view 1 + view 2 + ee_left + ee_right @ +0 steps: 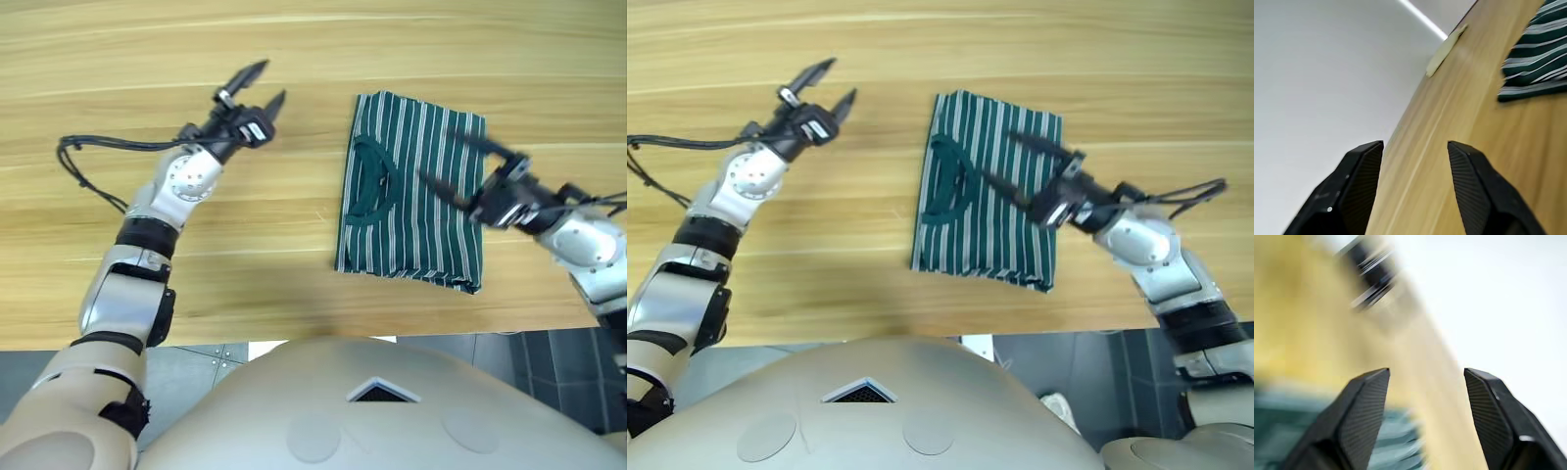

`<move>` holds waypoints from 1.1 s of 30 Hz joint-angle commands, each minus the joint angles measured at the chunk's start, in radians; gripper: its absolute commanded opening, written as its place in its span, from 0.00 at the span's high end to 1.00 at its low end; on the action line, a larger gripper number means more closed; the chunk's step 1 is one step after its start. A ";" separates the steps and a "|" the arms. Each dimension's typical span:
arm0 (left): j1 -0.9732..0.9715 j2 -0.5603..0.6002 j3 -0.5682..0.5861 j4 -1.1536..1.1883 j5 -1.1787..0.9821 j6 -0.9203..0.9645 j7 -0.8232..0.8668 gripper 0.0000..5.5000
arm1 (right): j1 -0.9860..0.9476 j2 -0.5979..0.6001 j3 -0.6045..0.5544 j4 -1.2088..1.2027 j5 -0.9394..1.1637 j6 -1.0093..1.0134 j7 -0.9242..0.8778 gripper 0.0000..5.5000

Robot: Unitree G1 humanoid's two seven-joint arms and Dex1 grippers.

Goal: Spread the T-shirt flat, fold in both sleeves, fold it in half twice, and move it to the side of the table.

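Observation:
The T-shirt (407, 196), dark green with white stripes, lies folded into a compact rectangle on the wooden table (274, 245), with its collar on its left half. My right gripper (438, 155) hovers open over the shirt's right half, and its fingers hold nothing. My left gripper (263, 86) is open and raised above bare wood, well to the left of the shirt. In the left wrist view the left gripper (1415, 147) has empty jaws, and a corner of the T-shirt (1535, 58) lies farther off. The right wrist view has the right gripper (1426, 374) spread above the blurred T-shirt (1283, 440).
The table's front edge (294, 338) runs just below the shirt's near hem. A black cable (83, 162) loops off my left forearm over the table. A pale flat strip (1445, 45) lies near the far table edge.

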 commanded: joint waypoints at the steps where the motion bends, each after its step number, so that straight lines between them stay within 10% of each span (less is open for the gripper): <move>1: -0.030 -0.107 -0.117 -0.020 -0.003 -0.064 -0.123 0.56 | -0.081 0.132 -0.118 0.015 0.120 0.160 -0.038 0.49; 9: -0.088 -0.367 -0.332 0.212 0.172 -0.020 -0.098 0.56 | -0.164 0.275 -0.290 0.025 0.028 0.373 -0.166 0.49; 19: 0.098 -0.054 -0.296 0.233 0.138 -0.024 -0.067 0.56 | -0.122 0.324 -0.300 0.064 -0.123 0.399 -0.099 0.49; 33: 0.608 0.068 -0.190 -0.521 -0.040 0.319 -0.142 0.56 | -0.043 0.336 -0.297 0.069 -0.235 0.384 -0.052 0.49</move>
